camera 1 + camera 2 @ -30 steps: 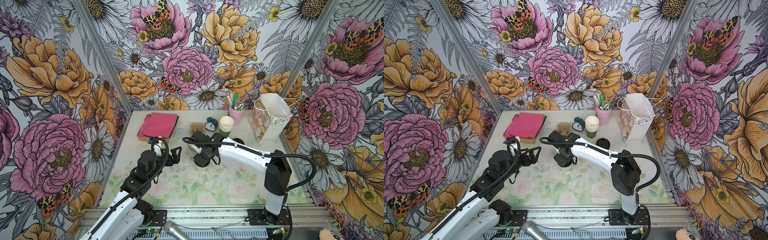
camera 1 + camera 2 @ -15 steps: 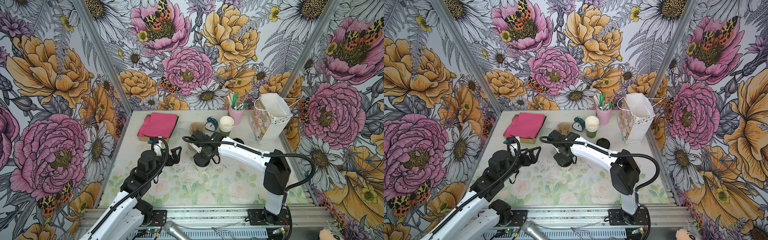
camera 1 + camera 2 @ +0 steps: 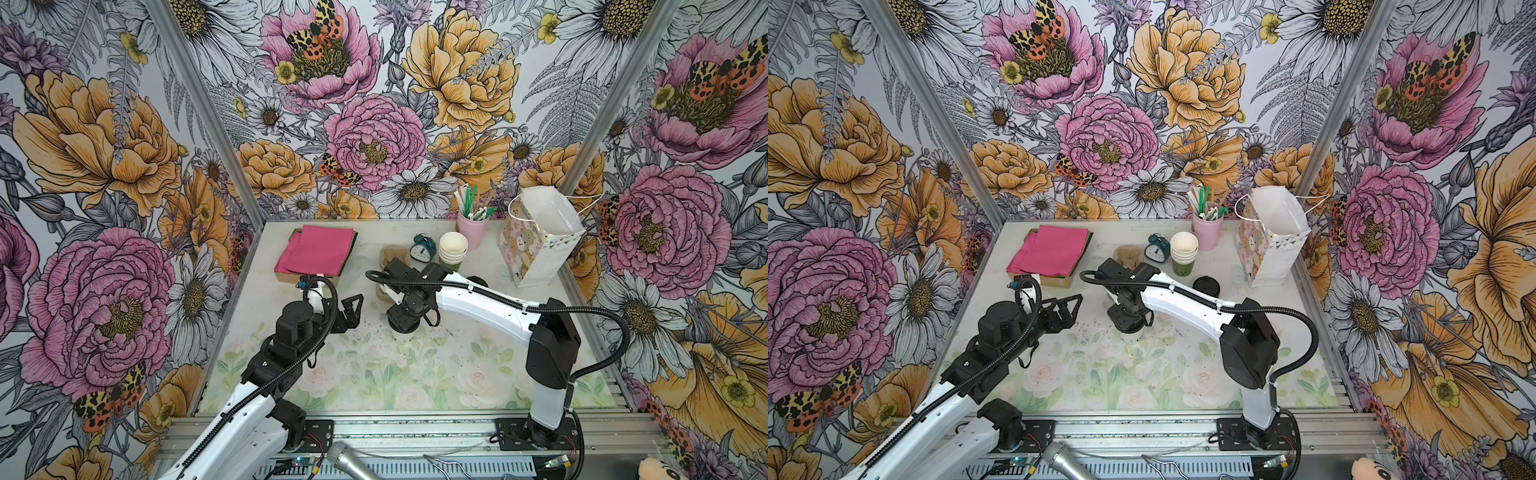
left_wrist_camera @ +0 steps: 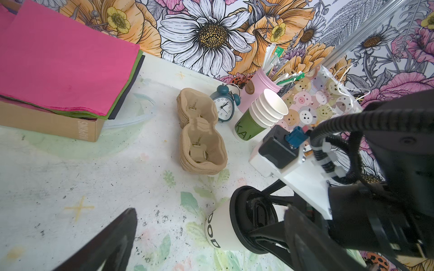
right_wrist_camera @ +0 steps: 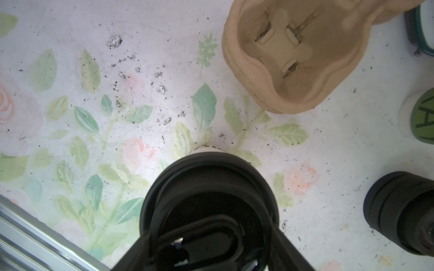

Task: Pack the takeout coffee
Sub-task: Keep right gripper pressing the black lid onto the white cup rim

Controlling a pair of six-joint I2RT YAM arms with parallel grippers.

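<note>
- The right gripper (image 3: 402, 326) points down over the middle of the table (image 3: 457, 374). Its two fingers are clamped on the black lid (image 5: 206, 187) of the coffee cup (image 4: 220, 227), one on each side.
- The coffee cup stands upright on the table, with its white wall showing below the lid.
- The left gripper (image 3: 349, 309) hovers just left of the cup with its jaws spread wide, clear of the cup.
- A brown cardboard cup carrier (image 4: 202, 140) lies just behind the cup, toward the back edge.
- To the right of the carrier, an alarm clock (image 4: 224, 106) and a stack of paper cups (image 4: 265, 112) stand side by side. A pink cup of straws (image 3: 473, 227) stands behind them, close to the back edge.
- A pile of black lids (image 3: 1206, 286) sits to the right of the coffee cup, apart from it.
- A patterned gift bag (image 3: 536, 249) stands upright at the back right corner.
- A box of napkins (image 3: 318, 251) lies toward the back left corner.
</note>
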